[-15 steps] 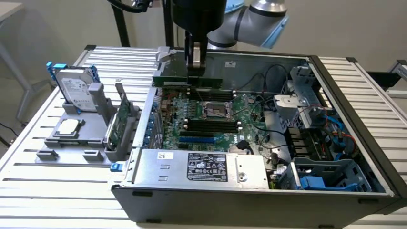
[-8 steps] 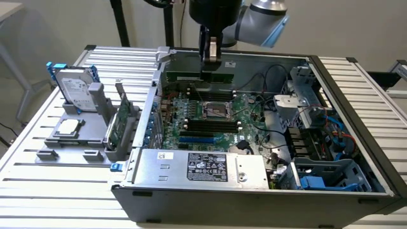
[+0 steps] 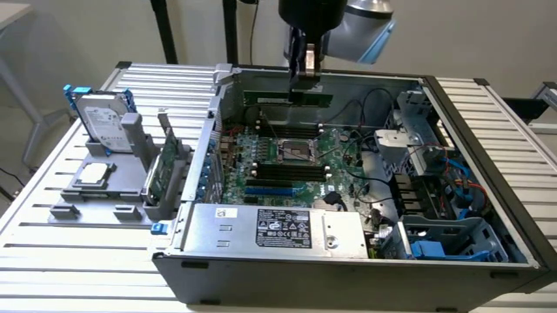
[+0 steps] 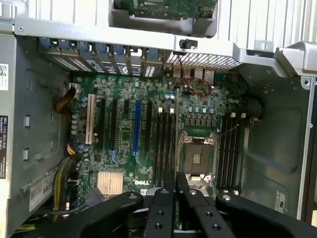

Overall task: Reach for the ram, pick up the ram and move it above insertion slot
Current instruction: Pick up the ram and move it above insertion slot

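Where it hangs: the hand (image 3: 306,77) is above the open computer case (image 3: 348,261), toward 12 o'clock of the motherboard (image 3: 291,166).
Hand: clenched on the ram (image 3: 287,98), fingers pressed close together.
Ram: level, clear of the board, near the case's back wall.
Counter (image 3: 78,241): hard drive (image 3: 102,120) at 9 o'clock.
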Controlling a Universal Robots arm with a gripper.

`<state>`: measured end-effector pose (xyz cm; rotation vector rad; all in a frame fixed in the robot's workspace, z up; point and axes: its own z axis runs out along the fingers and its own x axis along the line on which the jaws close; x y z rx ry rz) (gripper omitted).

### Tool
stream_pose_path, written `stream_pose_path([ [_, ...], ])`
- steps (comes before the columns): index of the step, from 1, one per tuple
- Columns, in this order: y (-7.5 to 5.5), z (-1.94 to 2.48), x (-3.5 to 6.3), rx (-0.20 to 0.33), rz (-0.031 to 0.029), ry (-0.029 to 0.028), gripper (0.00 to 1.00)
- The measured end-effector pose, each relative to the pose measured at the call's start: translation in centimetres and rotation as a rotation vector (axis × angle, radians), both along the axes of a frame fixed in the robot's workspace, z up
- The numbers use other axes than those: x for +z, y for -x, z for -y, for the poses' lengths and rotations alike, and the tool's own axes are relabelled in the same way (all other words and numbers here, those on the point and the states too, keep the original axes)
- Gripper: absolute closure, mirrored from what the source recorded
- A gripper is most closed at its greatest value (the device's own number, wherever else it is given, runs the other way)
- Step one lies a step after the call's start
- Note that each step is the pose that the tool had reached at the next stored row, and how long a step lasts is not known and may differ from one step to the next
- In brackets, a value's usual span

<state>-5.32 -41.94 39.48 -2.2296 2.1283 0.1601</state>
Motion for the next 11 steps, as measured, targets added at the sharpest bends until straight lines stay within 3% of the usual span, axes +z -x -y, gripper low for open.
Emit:
stream_pose_path([
  [4,-0.87,-0.49,0.00,-0.001,-0.0001,0.0005,0.87],
  [11,-0.89,-0.49,0.00,-0.002,-0.0002,0.0004,0.87],
])
